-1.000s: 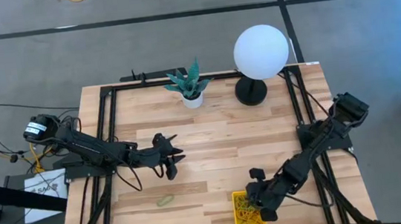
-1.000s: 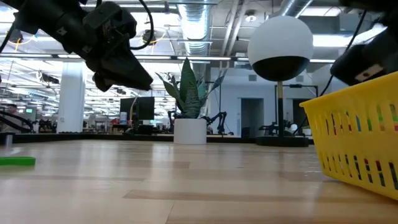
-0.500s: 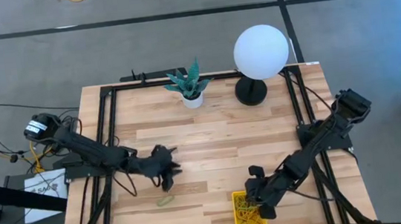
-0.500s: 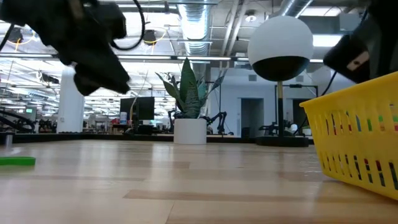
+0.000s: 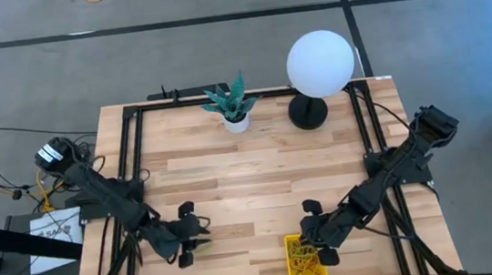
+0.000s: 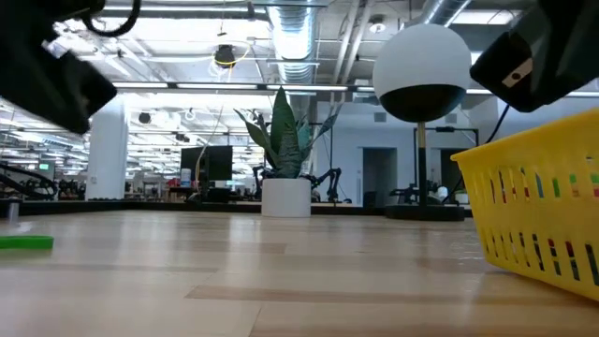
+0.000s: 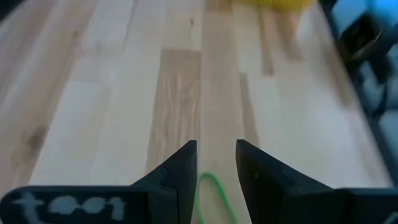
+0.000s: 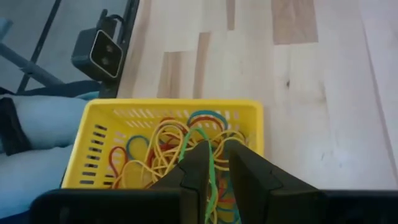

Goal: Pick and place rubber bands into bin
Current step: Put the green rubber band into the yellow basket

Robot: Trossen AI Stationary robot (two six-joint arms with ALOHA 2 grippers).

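My right gripper (image 8: 214, 163) hangs over the yellow bin (image 8: 168, 109) at the surface's (image 5: 269, 181) near edge, jaws slightly parted around a green band (image 8: 210, 168) above the heaped rubber bands (image 8: 155, 152). My left gripper (image 7: 216, 167), jaws open, hovers over a lone green rubber band (image 7: 214, 190) on the wood.
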